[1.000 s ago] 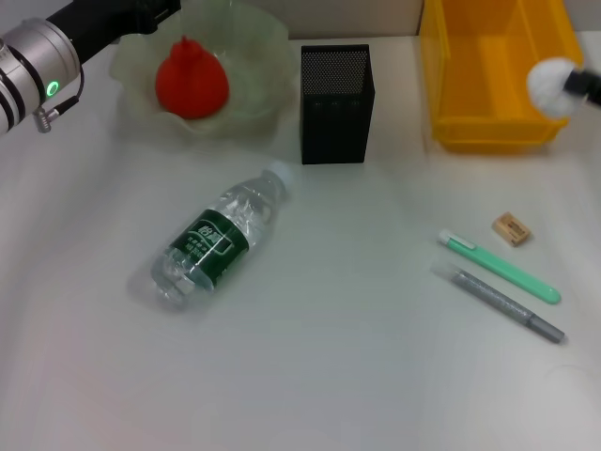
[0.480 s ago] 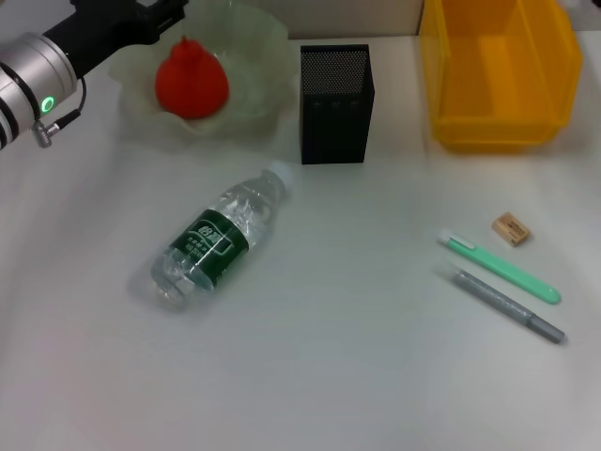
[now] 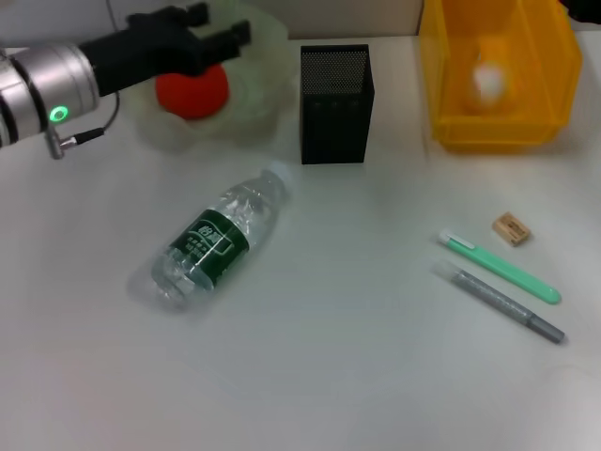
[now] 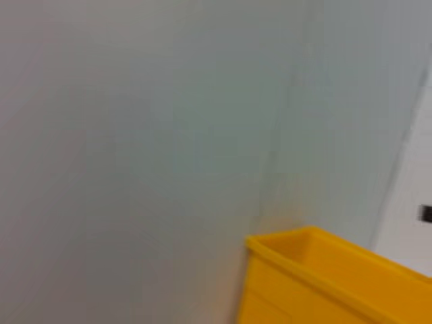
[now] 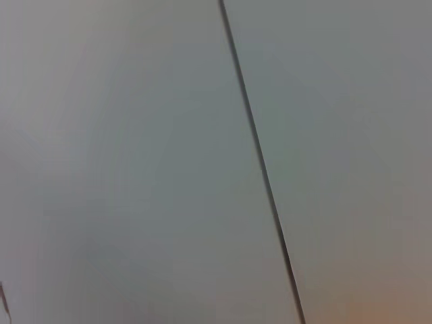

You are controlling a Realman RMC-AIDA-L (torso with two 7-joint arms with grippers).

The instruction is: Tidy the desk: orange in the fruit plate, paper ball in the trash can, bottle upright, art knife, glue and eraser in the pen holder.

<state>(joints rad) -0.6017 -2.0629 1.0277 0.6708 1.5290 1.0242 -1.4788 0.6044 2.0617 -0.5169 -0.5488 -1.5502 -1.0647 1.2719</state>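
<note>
orange (image 3: 191, 91): in the fruit plate (image 3: 255, 83), partly hidden by the left pincer (image 3: 218, 25), whose fingers are spread apart and hold nothing. judged done.

paper ball (image 3: 489, 79): a pale blurred wad inside the trash can (image 3: 451, 122); it may not have settled, but it lies within the yellow walls. judged done.

bottle (image 3: 213, 241): on its side on the bench (image 3: 319, 376), white cap pointing toward the pen holder (image 3: 335, 103), close to it. not yet stood up.

eraser (image 3: 512, 228): on the bench on the robot's right side, just beside the tip of the art knife (image 3: 498, 267). not yet stowed.

art knife: green, flat on the bench, apart from the pen holder. not yet stowed.

glue (image 3: 500, 303): grey stick, lying just beside the art knife and roughly parallel. not yet stowed.

pen holder: upright between fruit plate and trash can; nothing visible inside.

right pincer: partly visible at the top right edge of the head view.

tally: two of six items placed, four left.
</note>
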